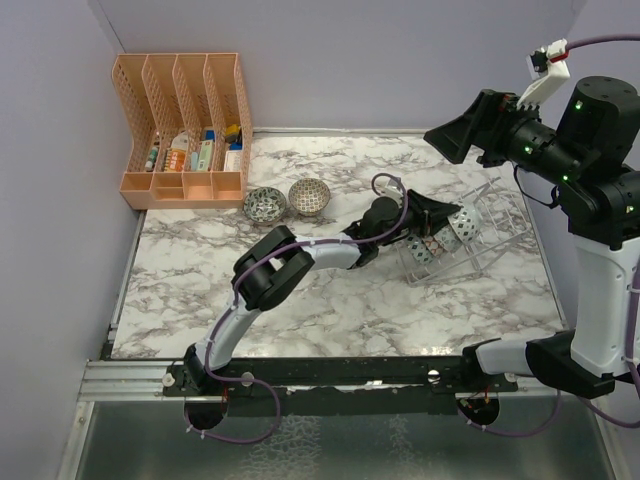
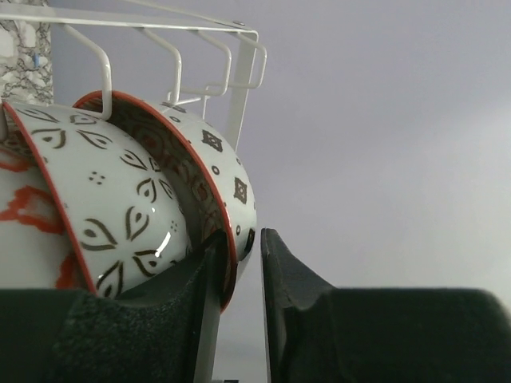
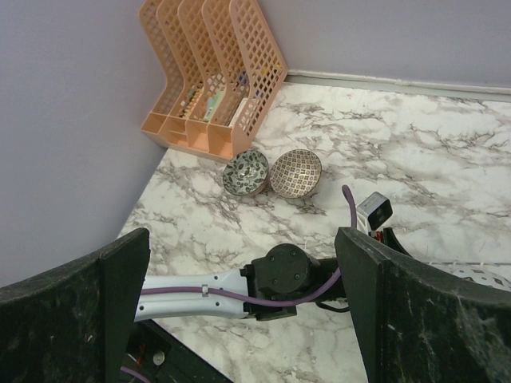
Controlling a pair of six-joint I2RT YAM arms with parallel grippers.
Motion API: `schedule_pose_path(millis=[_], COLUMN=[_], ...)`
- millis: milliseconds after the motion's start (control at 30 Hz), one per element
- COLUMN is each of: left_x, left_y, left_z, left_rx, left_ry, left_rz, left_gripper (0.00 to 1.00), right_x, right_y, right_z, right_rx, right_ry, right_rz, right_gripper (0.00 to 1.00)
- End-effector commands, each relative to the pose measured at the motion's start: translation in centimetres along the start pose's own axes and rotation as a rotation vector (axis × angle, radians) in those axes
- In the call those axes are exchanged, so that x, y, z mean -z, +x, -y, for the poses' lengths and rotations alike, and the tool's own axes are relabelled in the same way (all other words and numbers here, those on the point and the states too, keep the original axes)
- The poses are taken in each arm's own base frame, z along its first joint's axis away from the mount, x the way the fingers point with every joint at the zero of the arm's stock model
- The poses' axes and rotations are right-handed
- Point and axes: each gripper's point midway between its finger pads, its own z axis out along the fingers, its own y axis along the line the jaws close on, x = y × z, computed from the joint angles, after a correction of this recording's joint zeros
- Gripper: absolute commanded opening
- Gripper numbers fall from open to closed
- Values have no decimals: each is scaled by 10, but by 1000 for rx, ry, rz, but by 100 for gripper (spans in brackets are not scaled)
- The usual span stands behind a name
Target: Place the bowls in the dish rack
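Black foam fingers point(image 2: 209, 295) of the left gripper point(image 2: 242, 275) are opening around the rim of a red-rimmed bowl point(image 2: 204, 171), which stands on edge in the dish rack point(image 1: 470, 235) just behind another patterned bowl point(image 2: 104, 207). The rack sits tilted on the marble counter point(image 1: 330, 300). Farther back, a grey-green bowl point(image 1: 264, 204) and a beige-brown bowl point(image 1: 309, 195) touch, near the peach organizer point(image 1: 185, 130). The right gripper point(image 3: 239, 307) is raised high, fingers wide apart.

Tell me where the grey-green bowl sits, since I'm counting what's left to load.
In the top view the grey-green bowl sits far left on the table, just in front of the peach organizer, touching or nearly touching the beige-brown bowl.
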Motion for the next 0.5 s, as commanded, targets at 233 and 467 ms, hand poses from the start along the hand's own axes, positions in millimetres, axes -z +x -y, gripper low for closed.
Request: schedule_pose_path(millis=[233, 467], left_x=[15, 27], left_y=[19, 15], left_z=[56, 49], left_rx=[-107, -135], left_ry=[-21, -100], left_rz=[-62, -69], left_gripper=[36, 44], right_x=[0, 2], right_y=[1, 2], right_z=[-1, -1], right_rx=[8, 7], right_ry=[-14, -17], right_rz=[-2, 3], right_gripper=[99, 99])
